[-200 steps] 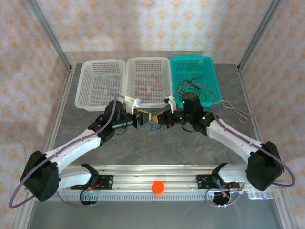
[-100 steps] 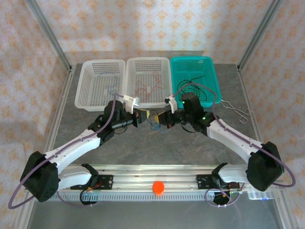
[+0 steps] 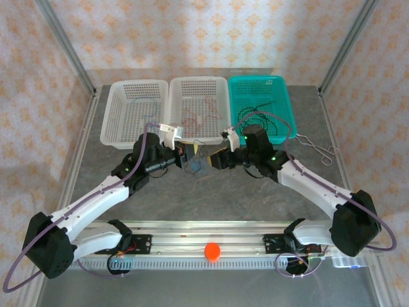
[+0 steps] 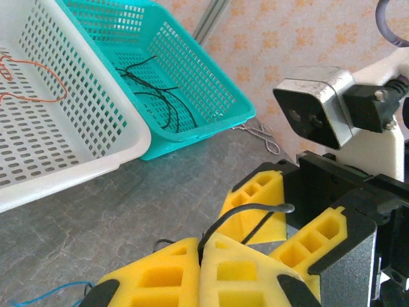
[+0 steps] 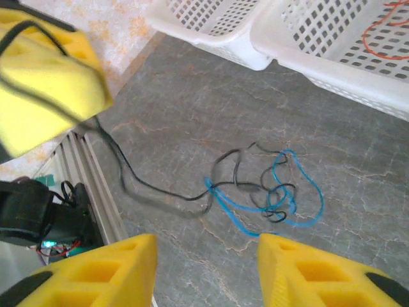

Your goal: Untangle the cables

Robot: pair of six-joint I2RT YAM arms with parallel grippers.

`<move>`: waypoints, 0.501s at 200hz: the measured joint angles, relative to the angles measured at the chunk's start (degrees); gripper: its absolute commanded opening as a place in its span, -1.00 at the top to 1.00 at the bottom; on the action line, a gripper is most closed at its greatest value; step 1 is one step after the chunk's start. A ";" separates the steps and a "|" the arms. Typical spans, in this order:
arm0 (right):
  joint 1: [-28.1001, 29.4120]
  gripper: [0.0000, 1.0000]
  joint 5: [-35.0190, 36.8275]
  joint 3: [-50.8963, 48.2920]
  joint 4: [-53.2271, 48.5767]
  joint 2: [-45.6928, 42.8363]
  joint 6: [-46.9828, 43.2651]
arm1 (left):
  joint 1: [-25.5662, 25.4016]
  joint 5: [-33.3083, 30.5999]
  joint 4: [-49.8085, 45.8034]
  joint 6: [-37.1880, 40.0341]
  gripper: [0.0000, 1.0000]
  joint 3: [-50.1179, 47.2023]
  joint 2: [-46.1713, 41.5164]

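Observation:
On the grey table between my two grippers lies a small tangle of blue and black cables [image 3: 197, 165], spread out in the right wrist view as loops [image 5: 271, 188]. My left gripper [image 3: 185, 155] is shut on one black cable [image 4: 220, 225], which is pinched between its yellow pads [image 4: 203, 243], its free end sticking out to the right. From there that black cable [image 5: 128, 176] runs down to the tangle. My right gripper [image 3: 216, 160] faces the left one with its yellow fingers [image 5: 121, 272] open and nothing between them [image 5: 206, 243].
Three baskets stand at the back: a white one [image 3: 137, 84], a white one [image 3: 198, 80] holding a red cable [image 3: 198, 114], and a teal one [image 3: 259, 80] holding black cables [image 4: 160, 96]. A whitish cable lies right of the teal basket. An orange ball [image 3: 213, 251] sits on the front rail.
My left gripper closed on the black cable and rose a little. My right gripper, shut before, has opened and let the cable go.

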 measured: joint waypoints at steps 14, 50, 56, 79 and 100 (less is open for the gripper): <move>0.00 -0.28 1.31 -0.39 0.96 -1.11 0.26 | 0.00 0.02 -0.87 0.02 1.00 0.17 -0.59; 0.00 -0.34 3.45 -4.76 7.80 -7.54 2.08 | 0.00 0.04 -1.57 -0.02 1.00 0.28 -1.44; 0.04 -0.36 3.43 -5.64 9.38 -8.35 2.56 | 0.00 0.09 -1.62 -0.07 1.00 0.39 -1.51; 1.57 -0.38 3.91 -8.00 14.58 -9.16 4.33 | 0.00 0.50 -1.73 -0.79 1.00 0.96 -1.53; 5.31 -0.43 5.09 -10.05 19.63 -8.92 5.99 | 0.00 0.96 -1.84 -1.62 1.00 1.62 -1.53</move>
